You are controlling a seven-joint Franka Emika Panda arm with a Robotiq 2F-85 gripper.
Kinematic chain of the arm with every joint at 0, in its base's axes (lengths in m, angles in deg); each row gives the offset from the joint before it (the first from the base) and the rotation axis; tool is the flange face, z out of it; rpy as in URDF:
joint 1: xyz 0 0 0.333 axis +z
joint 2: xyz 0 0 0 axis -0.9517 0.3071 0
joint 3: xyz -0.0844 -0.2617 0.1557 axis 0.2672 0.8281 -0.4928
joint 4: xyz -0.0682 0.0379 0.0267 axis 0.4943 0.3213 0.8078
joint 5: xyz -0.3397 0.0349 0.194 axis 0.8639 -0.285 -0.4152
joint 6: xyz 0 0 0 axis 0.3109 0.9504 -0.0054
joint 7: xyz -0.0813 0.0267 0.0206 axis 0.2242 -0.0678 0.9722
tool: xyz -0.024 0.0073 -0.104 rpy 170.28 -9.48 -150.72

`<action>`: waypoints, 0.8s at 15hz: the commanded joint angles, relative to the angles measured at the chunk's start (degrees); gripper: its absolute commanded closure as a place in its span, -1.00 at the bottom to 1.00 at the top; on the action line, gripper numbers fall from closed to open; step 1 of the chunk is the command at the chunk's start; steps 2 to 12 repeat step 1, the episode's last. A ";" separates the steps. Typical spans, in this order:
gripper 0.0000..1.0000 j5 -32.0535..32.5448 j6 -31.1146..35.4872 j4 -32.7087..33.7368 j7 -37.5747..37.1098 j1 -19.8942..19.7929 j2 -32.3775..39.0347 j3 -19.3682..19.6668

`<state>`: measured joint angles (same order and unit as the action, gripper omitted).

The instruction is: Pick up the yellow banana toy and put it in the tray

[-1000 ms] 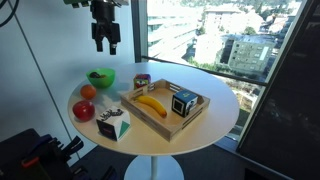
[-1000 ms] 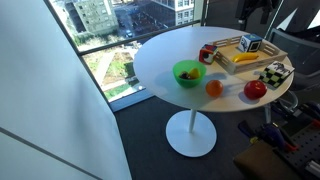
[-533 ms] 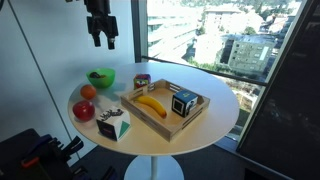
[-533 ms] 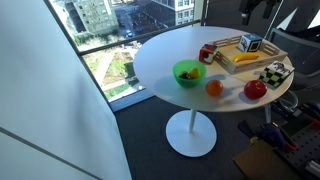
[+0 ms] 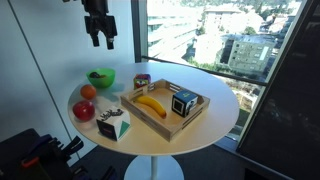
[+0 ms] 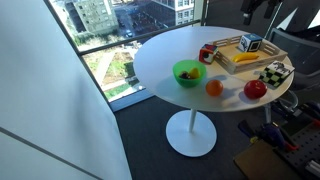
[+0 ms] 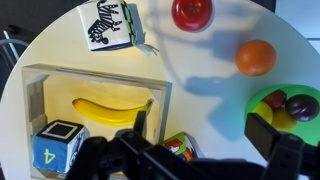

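Observation:
The yellow banana toy (image 5: 151,105) lies inside the light-wood tray (image 5: 190,121) on the round white table, next to a black-and-blue cube (image 5: 183,102). It shows in the other exterior view (image 6: 241,58) and in the wrist view (image 7: 107,109) too, with the tray (image 6: 232,69) (image 7: 35,82) around it. My gripper (image 5: 103,42) hangs high above the table, between the tray and the green bowl (image 5: 100,77), open and empty. In the wrist view its fingers (image 7: 205,130) are spread wide, with nothing between them.
On the table stand a green bowl of fruit (image 7: 288,106), an orange (image 7: 256,57), a red apple (image 7: 192,12), a white printed box (image 7: 108,24) and a small colourful cube (image 5: 142,82). Large windows stand behind the table.
The gripper has risen a little and shifted slightly away from the tray over the last second. The objects on the table have not moved.

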<state>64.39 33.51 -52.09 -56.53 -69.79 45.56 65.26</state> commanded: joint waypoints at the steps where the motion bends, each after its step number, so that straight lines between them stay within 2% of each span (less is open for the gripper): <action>1: -1.00 -0.08 -0.11 0.09 0.09 -0.31 0.01 -0.28; 12: -1.00 -0.08 -0.11 0.09 0.09 -0.31 0.01 -0.28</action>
